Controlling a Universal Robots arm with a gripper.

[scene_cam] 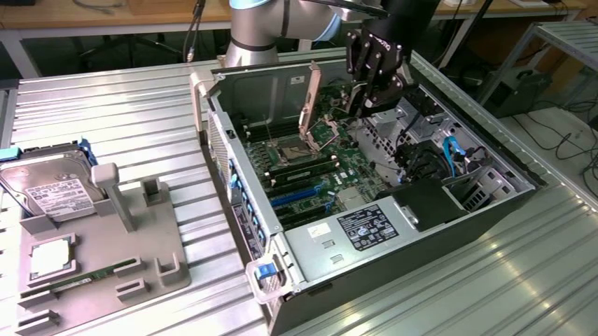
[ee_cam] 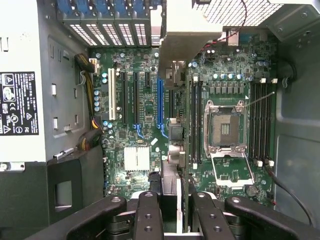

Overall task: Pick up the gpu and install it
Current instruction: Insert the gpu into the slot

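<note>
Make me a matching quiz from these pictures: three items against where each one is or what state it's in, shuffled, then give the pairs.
1. gpu
2. hard drive
3. CPU socket

A. resting on the grey holder, outside the computer case
B. lid raised, on the motherboard
C. edge-on in the gripper, jaws shut on it

Pairs: 1-C, 2-A, 3-B.

The hand [scene_cam: 363,105] holds the gpu [scene_cam: 323,101] over the case [scene_cam: 421,280].
</note>
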